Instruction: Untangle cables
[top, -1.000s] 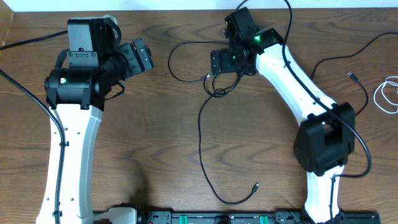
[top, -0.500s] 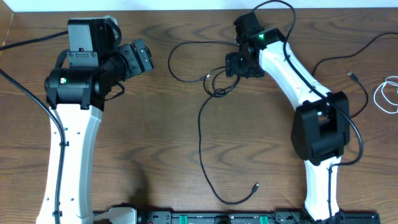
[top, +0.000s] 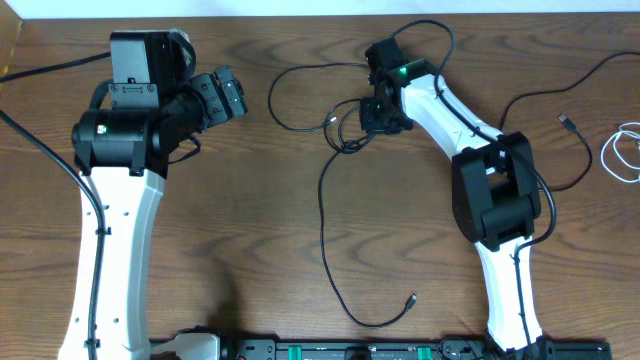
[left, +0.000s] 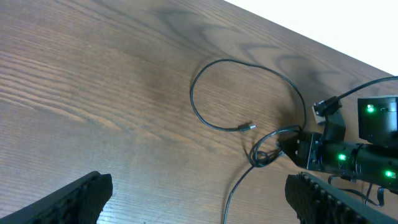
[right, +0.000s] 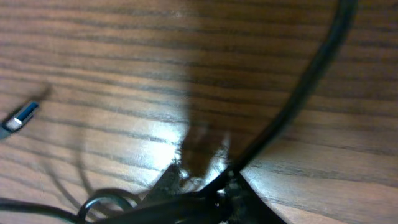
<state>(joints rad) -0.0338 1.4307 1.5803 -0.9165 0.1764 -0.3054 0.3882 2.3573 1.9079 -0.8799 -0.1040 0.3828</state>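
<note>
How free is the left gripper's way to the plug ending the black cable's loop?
Probably yes: the open left gripper faces the plug over bare table; the right gripper sits beside, at the tangle.

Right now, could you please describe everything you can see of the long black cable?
The long black cable is thin, with a smooth, rubbery look, and lies slack on the wooden table. One small plug end rests near the front edge; from there it curves up to a small tangle, then makes a wide loop ending in a second plug. The right hand is at the tangle; whether it grips it is unclear.
</note>
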